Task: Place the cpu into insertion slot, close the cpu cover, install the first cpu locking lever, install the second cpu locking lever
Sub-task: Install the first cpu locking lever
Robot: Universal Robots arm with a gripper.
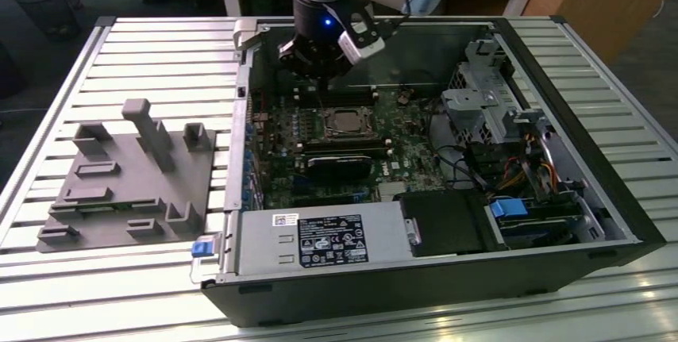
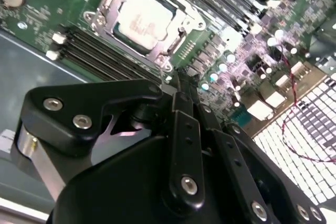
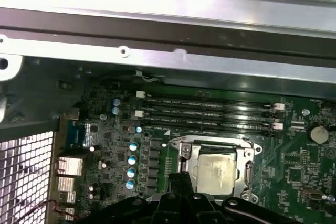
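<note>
The cpu, a dull silver square, lies in the black-framed insertion slot on the green motherboard. The cpu cover, a thin metal frame, lies flat around the chip. Whether the thin levers beside it are latched I cannot tell. My gripper hangs inside the open computer case, its black fingers shut on nothing. Its tips sit just off one corner of the socket, a little above the board.
Long memory slots run beside the socket. A black block sits on the socket's near side, with a power supply in front of it. A metal drive cage and cables fill the exterior view's right. A grey fixture lies outside the case.
</note>
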